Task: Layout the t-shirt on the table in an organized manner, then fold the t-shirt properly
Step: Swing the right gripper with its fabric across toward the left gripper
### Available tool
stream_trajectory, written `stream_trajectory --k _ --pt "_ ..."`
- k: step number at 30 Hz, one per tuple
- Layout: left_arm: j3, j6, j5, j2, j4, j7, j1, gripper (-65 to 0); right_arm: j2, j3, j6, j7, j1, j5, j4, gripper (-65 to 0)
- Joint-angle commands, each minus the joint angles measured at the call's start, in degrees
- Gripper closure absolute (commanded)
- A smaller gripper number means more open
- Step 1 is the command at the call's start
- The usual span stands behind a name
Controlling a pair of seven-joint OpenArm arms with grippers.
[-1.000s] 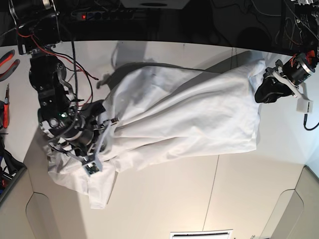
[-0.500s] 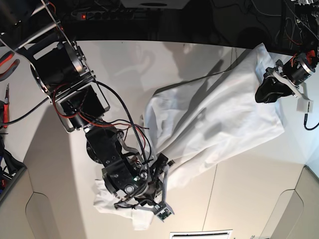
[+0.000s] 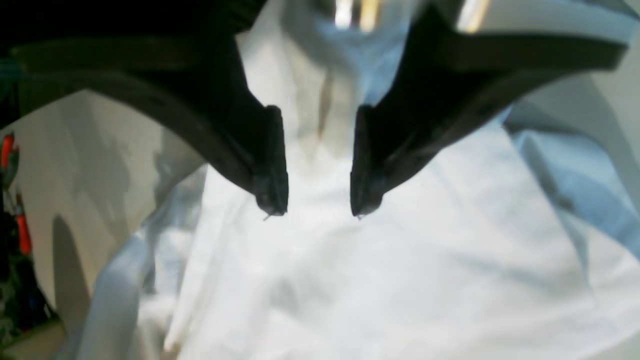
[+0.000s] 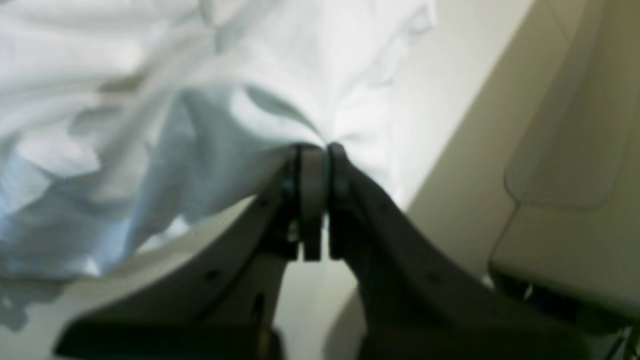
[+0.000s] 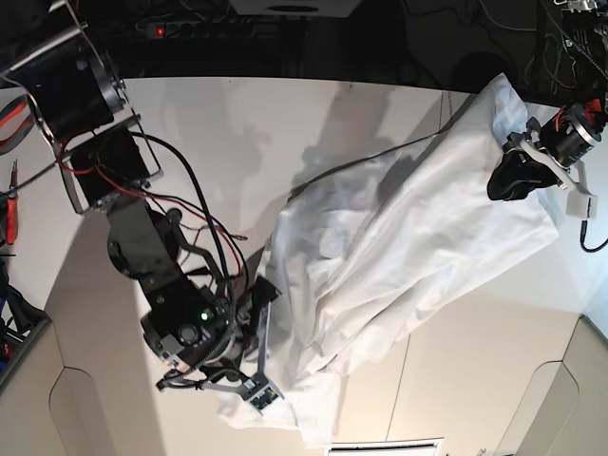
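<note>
My right pincer (image 4: 314,150), clenched on the t-shirt (image 5: 418,237), should draw its hem taut and low over the table (image 5: 237,123); my left pincer (image 3: 315,210) hangs released above the cloth.

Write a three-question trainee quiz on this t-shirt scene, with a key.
1. True or false: the right gripper has its jaws shut on the t-shirt.
2. In the left wrist view, the left gripper has its jaws: A) apart, B) pressed together.
3. Fill in: the t-shirt lies ____ on the table, not flat.

Key: 1 true; 2 A; 3 bunched.
</note>
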Motion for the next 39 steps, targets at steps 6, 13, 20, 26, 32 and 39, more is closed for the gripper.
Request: stream_trajectory --k 6,13,20,26,32,39 --pt "-2.1 -0.5 -5.2 -1.2 1.0 -2.8 -3.1 -18.1 5.6 0.3 -0.4 0.6 -9.2 -3.4 9.1 0.0" --pt "1.0 -0.5 -5.9 -1.1 2.2 -2.5 -9.7 0.0 9.9 0.3 -2.2 0.5 -18.5 -5.4 15.6 0.0" --pt "20.2 -0.5 7.4 -1.1 1.0 -2.3 -16.3 0.0 11.6 0.3 -2.3 0.5 -25.4 -7.7 24.6 0.0" --pt "28.0 -0.5 13.2 -1.1 -7.7 -4.1 -17.9 0.0 11.4 0.3 -2.3 2.3 -26.5 -7.7 26.1 0.0" --pt "30.8 -0.5 13.4 -0.9 -21.4 -7.0 -17.9 0.0 9.0 0.3 -2.3 5.4 -22.4 -3.3 26.1 0.0" --pt "31.9 -0.5 16.2 -0.9 -23.9 -6.1 -17.6 0.0 0.0 0.3 0.1 9.0 -13.8 2.1 22.0 0.0"
